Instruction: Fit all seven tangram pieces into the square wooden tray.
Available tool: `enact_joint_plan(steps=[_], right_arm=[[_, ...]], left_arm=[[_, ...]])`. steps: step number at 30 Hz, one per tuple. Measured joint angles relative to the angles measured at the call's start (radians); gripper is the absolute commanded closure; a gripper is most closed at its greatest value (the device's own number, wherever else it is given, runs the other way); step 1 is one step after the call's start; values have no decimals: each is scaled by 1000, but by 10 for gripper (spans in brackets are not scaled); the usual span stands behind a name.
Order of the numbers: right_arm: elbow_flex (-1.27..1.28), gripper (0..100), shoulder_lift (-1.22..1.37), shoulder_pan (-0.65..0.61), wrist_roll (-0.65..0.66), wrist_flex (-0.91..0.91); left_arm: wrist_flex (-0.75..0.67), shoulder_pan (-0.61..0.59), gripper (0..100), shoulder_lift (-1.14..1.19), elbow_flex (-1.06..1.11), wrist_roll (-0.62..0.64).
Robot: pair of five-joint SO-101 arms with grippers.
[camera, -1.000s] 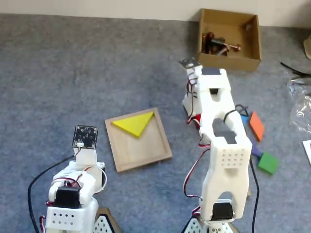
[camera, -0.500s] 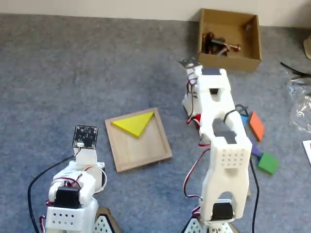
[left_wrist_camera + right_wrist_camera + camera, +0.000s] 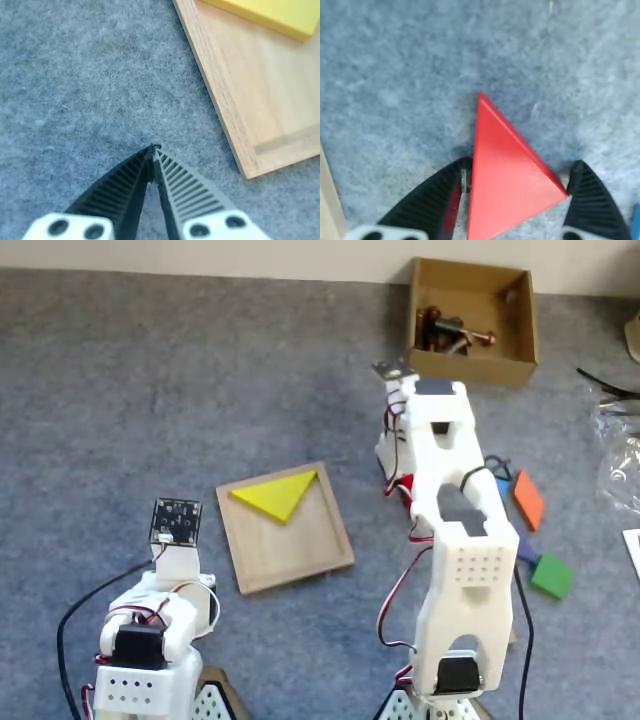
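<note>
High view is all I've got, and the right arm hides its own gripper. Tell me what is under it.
Observer: The right gripper is open, and a red triangle lies flat on the carpet between its fingers.
Operator: Report the left gripper too.
Observer: The left gripper is shut, with nothing in it.
Operator: Place it against the tray.
Observer: Its tips are over carpet just outside the rim of the wooden tray, near a corner, not over the tray.
</note>
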Motion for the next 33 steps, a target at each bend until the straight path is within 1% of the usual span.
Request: enact_joint_plan(steps=[18, 23, 33], right_arm=[[-2, 717, -11, 6, -3, 20], [2, 717, -23, 6, -43, 20], [2, 717, -25, 6, -51, 20]], left_arm=[[0, 0, 995, 0, 0, 0], [0, 0, 995, 0, 0, 0], [0, 0, 995, 0, 0, 0]])
